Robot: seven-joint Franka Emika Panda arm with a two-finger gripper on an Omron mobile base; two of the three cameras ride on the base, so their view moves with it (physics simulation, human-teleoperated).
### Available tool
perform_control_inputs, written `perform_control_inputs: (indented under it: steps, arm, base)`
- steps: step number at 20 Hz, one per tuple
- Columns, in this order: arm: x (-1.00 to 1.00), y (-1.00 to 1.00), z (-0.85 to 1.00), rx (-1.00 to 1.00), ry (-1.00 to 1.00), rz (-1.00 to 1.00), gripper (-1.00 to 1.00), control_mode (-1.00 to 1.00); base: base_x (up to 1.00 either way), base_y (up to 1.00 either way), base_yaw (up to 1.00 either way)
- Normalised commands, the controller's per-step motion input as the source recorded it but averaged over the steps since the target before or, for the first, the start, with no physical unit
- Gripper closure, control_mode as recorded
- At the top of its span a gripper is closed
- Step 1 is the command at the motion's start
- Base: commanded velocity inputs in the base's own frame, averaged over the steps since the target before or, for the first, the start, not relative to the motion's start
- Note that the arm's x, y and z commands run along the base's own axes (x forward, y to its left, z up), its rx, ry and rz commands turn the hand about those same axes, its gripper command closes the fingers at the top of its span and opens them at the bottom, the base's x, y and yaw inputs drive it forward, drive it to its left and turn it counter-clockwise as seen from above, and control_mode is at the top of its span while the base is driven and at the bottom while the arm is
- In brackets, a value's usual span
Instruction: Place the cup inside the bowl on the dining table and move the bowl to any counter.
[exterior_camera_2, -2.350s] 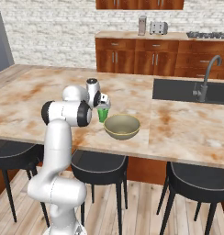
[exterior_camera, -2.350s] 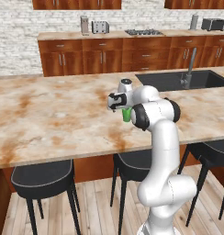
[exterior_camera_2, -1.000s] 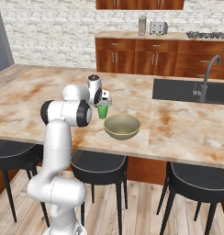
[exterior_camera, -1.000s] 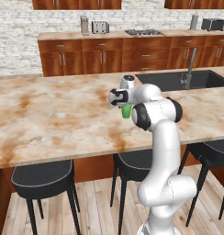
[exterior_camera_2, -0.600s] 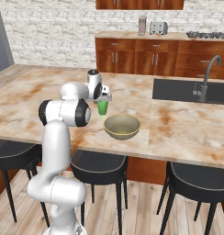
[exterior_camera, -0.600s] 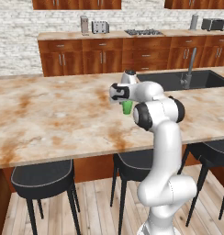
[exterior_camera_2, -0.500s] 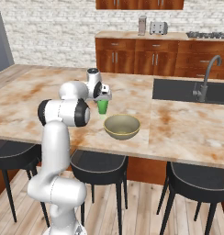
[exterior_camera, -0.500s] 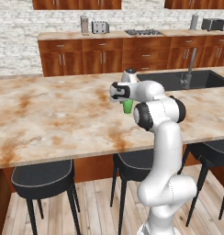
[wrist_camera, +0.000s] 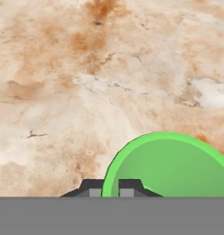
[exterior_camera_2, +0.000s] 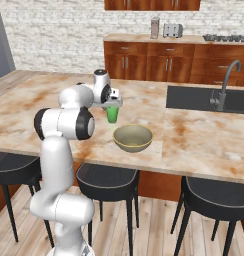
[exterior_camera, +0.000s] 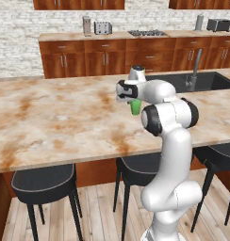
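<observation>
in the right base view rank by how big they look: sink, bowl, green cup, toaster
1. sink, largest
2. bowl
3. and 4. cup and toaster look alike; the toaster stands far back on the counter, so I won't rank them.

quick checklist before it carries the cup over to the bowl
1. Gripper shut on the cup's rim: ok.
2. Cup lifted clear of the dining table: looks ok in the right base view, though the gap under it is hard to judge.
3. Cup upright: ok.
4. Bowl empty and upright: ok.
5. Path from cup to bowl free of other things: ok.
6. Cup already over the bowl: not ok, it hangs beside it, on the far side.
</observation>
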Motion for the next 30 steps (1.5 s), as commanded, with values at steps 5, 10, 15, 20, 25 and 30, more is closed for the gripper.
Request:
perform_control_inputs:
  steps: [5, 10, 15, 20, 25, 30]
  arm:
    - [-0.47, -0.41, 0.01, 0.0, 0.0, 0.02, 1.0, -1.0]
    - [-0.31, -0.6, 0.0, 0.0, 0.0, 0.05, 1.0, -1.0]
    - [-0.13, -0.53, 0.0, 0.0, 0.0, 0.06, 1.0, -1.0]
    - [0.0, -0.4, -0.02, 0.0, 0.0, 0.07, 1.0, -1.0]
    - [-0.06, -0.37, -0.01, 0.0, 0.0, 0.07, 1.0, -1.0]
    - [-0.29, -0.17, -0.06, 0.0, 0.0, 0.05, 1.0, -1.0]
  base:
    - [0.0, 0.0, 0.0]
    - [0.0, 0.0, 0.0]
    - [0.0, 0.0, 0.0]
    - [0.0, 0.0, 0.0]
    - [0.0, 0.0, 0.0]
    - [0.0, 0.0, 0.0]
